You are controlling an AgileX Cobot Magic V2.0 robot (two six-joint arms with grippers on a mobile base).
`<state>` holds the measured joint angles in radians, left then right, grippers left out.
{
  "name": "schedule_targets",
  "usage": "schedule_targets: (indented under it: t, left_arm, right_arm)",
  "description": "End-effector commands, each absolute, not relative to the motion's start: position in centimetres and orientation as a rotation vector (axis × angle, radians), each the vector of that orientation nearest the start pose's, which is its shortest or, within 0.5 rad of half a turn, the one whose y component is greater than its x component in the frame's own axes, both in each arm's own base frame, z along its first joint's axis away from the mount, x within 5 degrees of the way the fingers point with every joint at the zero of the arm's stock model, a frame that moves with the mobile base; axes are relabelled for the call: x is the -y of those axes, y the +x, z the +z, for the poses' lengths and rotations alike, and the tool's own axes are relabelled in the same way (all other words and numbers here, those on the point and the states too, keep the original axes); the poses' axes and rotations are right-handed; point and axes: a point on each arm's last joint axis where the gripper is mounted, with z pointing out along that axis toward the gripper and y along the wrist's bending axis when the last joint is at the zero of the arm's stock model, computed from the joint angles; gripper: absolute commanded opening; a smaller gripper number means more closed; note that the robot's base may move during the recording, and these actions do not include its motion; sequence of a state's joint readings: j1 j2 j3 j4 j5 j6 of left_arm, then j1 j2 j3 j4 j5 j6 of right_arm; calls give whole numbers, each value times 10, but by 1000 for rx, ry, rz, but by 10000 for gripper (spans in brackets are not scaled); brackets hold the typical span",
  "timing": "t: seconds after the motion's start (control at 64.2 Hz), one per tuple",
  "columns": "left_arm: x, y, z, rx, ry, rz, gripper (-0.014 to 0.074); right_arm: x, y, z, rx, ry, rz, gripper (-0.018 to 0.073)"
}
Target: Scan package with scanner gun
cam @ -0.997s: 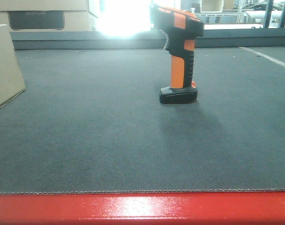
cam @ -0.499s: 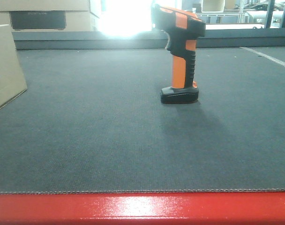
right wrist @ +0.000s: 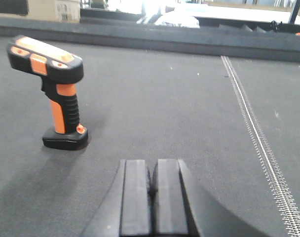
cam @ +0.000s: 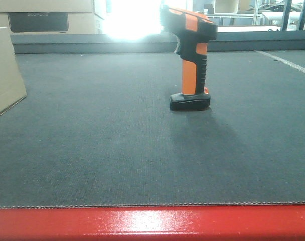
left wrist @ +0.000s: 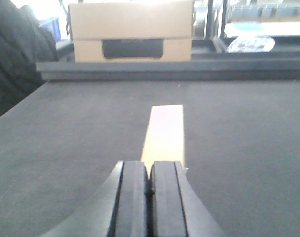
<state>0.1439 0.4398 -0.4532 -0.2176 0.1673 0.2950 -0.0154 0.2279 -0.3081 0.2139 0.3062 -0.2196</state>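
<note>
The scanner gun (cam: 190,63) stands upright on its flat black foot in the middle of the dark mat, its head pointing left. The package (cam: 4,70), a plain tan box, is cut off by the left edge of the front view. In the left wrist view it shows as a narrow tan strip (left wrist: 164,131) straight ahead of my left gripper (left wrist: 150,165), which is shut with nothing in it. My right gripper (right wrist: 154,165) is also shut and empty. The scanner gun (right wrist: 61,94) stands ahead of it and well to its left, apart from it.
Beige cartons with a dark panel (cam: 39,20) (left wrist: 132,32) stand behind the mat's raised far edge. A dark bulky shape (left wrist: 12,54) fills the left of the left wrist view. A pale seam line (right wrist: 253,128) runs along the mat at right. A red edge (cam: 152,223) borders the front.
The front view shifts slightly right, then back left. The scanner gun and the package keep their places on the mat.
</note>
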Motion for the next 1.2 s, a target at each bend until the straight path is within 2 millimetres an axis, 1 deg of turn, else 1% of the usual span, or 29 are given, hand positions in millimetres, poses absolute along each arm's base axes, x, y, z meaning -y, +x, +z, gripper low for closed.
schedule_targets:
  t: [0.0,0.14,0.281,1.013,1.044,1.138,1.185]
  left_arm:
    - [-6,86,310,-1586,23,126,-111]
    - [-1,70,299,-1535,69,109,-111]
    - [0,59,298,-1486,70,109,-111]
    - [0,58,298,-1478,70,109,-111]
    - [0,58,298,-1478,77,120,-111]
    - [-3,58,294,-1483,160,246,-111]
    - [-3,58,290,-1489,107,192,-111]
  right_arm:
    - [-5,60,277,-1673,-50,31,-158]
    - [-6,55,277,-1659,-55,33,-158]
    - [-6,55,277,-1659,-55,33,-158]
    - [-6,55,277,-1659,-55,33,-158]
    - [-6,55,277,-1659,-55,33,-158]
    - [-6,55,277,-1659,-55,33,-158]
    - [-6,55,277,-1659,-55,33,-158]
